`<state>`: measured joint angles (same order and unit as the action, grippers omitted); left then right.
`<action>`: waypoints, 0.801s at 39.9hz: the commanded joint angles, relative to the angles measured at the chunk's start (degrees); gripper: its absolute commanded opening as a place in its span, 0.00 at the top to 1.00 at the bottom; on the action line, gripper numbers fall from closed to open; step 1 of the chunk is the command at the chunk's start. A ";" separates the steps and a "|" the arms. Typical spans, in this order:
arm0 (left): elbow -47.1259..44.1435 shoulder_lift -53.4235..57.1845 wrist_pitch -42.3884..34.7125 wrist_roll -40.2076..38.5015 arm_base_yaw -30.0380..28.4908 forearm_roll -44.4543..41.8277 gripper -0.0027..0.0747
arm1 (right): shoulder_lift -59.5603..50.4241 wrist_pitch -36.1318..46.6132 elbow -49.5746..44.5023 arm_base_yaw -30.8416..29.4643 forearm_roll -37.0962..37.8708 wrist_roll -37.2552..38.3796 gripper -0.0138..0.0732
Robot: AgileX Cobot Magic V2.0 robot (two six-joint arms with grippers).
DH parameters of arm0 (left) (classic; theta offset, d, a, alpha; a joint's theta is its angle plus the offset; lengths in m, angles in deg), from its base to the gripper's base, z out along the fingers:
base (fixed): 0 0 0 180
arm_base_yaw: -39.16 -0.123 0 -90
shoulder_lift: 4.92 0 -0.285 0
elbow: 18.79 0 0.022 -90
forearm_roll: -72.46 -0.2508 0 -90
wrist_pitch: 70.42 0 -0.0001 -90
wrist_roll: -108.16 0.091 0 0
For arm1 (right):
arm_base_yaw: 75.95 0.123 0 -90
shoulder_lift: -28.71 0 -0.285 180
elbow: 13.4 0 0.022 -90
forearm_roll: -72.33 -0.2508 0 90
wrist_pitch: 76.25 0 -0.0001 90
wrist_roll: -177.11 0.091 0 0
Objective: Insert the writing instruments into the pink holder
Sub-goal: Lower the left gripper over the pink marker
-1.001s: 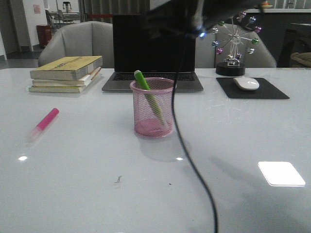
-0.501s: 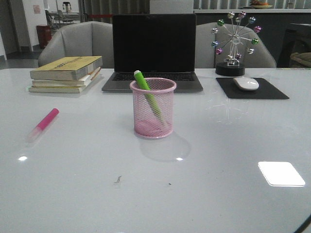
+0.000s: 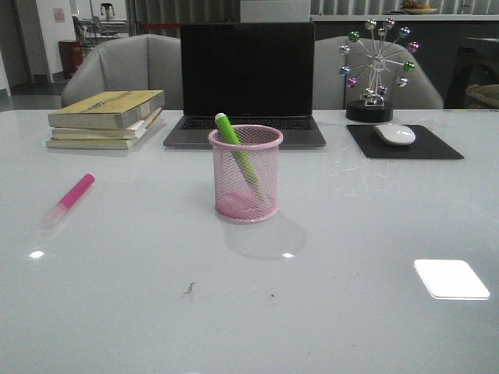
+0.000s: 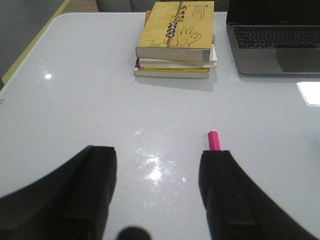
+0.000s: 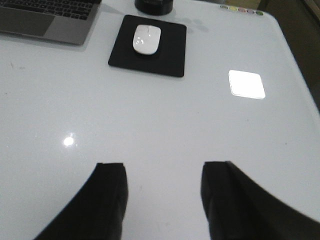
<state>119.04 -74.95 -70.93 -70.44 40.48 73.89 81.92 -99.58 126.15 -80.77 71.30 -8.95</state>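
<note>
My left gripper (image 4: 157, 195) is open, its two black fingers (image 4: 95, 182) spread wide above the white table (image 3: 366, 234), and it holds nothing. My right gripper (image 5: 162, 200) is open in the same way, and between its fingers (image 5: 112, 192) I see only bare table.

The pink holder (image 3: 245, 173) stands upright near the middle of the table, in front of the laptop (image 3: 246, 82). The lime green highlighter (image 3: 237, 152) is inside it, leaning, with its upper end over the rim on the left side. The pink highlighter (image 3: 70, 197) lies flat on the table, well apart from the holder, to its left. In my left wrist view one end of the pink highlighter (image 4: 214, 140) shows just beside one finger; the rest is hidden behind it.

A stack of books (image 3: 107, 118) lies behind the pink highlighter. On the right side a white mouse (image 3: 394, 134) rests on a black mouse pad (image 3: 404, 142), and behind it stands a small Ferris wheel ornament (image 3: 377, 70).
</note>
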 commanded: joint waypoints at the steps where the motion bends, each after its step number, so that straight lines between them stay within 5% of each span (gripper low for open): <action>1: 2.10 0.89 -4.83 -0.08 0.02 0.38 0.40 | -0.62 3.52 0.14 -1.01 -0.10 1.29 0.32; 12: 8.98 -2.20 -3.16 -0.08 1.87 -0.05 0.40 | -0.41 3.43 -0.04 -1.18 -0.10 1.37 0.32; 32: 47.48 -35.86 28.36 -0.08 6.65 2.36 0.40 | -0.41 2.90 -0.04 -1.18 -0.16 1.37 0.35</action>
<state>159.43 -108.06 -44.56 -70.44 46.80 75.09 81.80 -100.75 124.45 -81.52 71.08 -7.64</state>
